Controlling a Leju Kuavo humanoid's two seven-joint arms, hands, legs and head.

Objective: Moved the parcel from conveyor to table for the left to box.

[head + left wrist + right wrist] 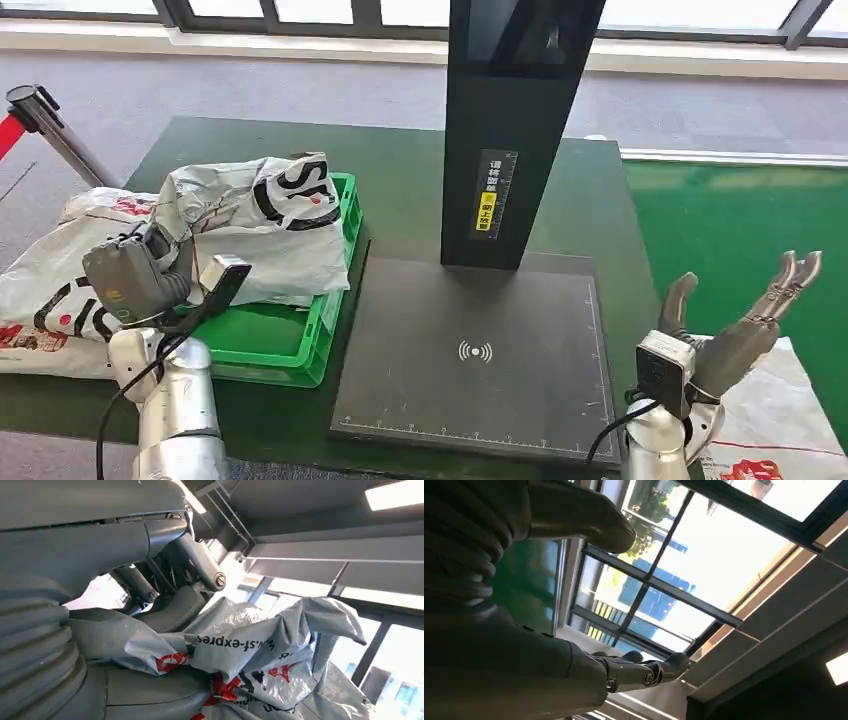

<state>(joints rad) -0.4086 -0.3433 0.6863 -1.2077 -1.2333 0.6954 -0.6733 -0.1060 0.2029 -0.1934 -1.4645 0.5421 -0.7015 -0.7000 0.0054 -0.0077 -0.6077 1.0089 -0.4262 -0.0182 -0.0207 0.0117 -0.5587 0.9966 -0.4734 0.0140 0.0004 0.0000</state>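
gripping the parcel over the green crate with left hand, right hand spread; risking snagging bag on crate rim.

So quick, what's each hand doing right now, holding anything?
Left hand: holding the grey parcel bag over the green crate.
Right hand: open, fingers spread, holding nothing.

Crinkled glossy plastic parcel, matt pad
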